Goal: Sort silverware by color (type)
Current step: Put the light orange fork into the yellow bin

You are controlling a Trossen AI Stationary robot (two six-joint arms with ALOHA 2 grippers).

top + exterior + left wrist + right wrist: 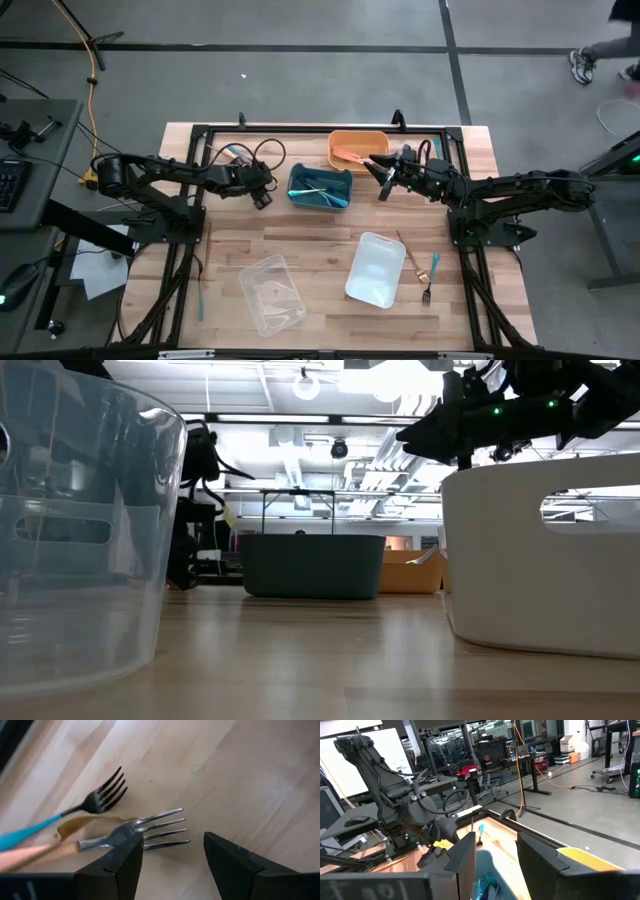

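In the left wrist view three pieces lie together on the wood: a silver fork with a salmon handle (150, 827), a dark fork with a teal handle (100, 800) and a gold piece (80, 824) between them. My left gripper (171, 837) is open just above them, left of the teal bin (320, 187). My right gripper (380, 185) is open and empty (496, 840), hovering near the right edge of the orange bin (358, 150). A salmon piece (350, 155) lies in the orange bin and teal pieces (318, 192) in the teal bin. A gold fork (410, 255) and a teal-handled fork (432, 272) lie right of the white bin. My left gripper has one finger (125, 860) over the silver fork's neck (117, 836), coming from above with the fork flat on the table. Whether the finger touches the fork, I cannot tell.
A white bin (375, 268) and a clear bin (272, 293) stand on the near half of the table, with bare wood between and behind them. A teal piece (200, 300) lies near the left frame rail. A black frame borders the table's far edge and both sides.
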